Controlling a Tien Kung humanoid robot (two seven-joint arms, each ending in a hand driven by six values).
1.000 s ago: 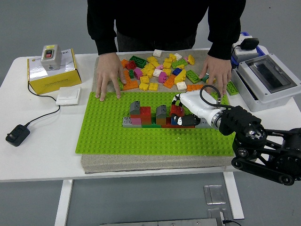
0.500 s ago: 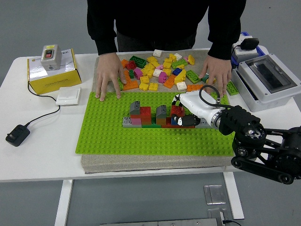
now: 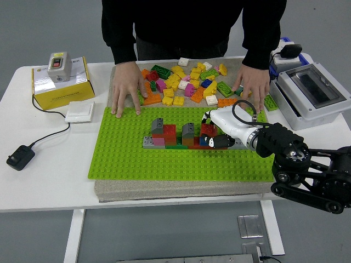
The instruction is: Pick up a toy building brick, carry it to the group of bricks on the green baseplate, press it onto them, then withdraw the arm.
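The group of bricks (image 3: 184, 136) sits near the middle of the green baseplate (image 3: 131, 159), a low row of grey, red, pink and orange pieces. My right hand (image 3: 219, 131) is at its three o'clock end, fingers curled down over the last bricks there. Against a second ago almost nothing has shifted: my hand has crept only a touch, and the row looks the same. I judge I am in the pressing step, or just finishing it, with the withdrawal not yet begun.

The brick I carried is the hard part. My white palm and dark fingertips (image 3: 211, 141) cover the spot, so I cannot tell whether my fingers are clamped on a brick or merely bearing down on one already seated; a red piece shows just at eleven o'clock of my hand.

My left arm is out of sight. At twelve o'clock a person rests a hand (image 3: 126, 87) on the baseplate's far edge and another hand (image 3: 252, 82) beside the loose brick pile (image 3: 189, 79), partly hiding it.
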